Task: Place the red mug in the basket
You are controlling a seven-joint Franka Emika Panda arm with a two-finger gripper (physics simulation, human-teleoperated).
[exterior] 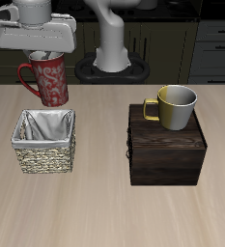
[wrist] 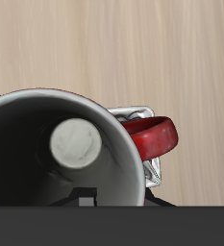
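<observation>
The red mug (exterior: 49,81), dark red and patterned, hangs tilted from my gripper (exterior: 42,58), which is shut on its rim. It is in the air above the back edge of the woven basket (exterior: 44,143), apart from it. In the wrist view the mug's pale grey inside (wrist: 65,154) fills much of the picture, its red loop handle (wrist: 154,136) sticks out to one side, and a bit of the basket's shiny lining (wrist: 154,175) shows under the handle. My fingertips are mostly hidden by the mug.
A dark wooden box (exterior: 166,147) stands beside the basket, with a yellow mug (exterior: 174,106) on top of it. The robot's base (exterior: 112,60) is at the table's back.
</observation>
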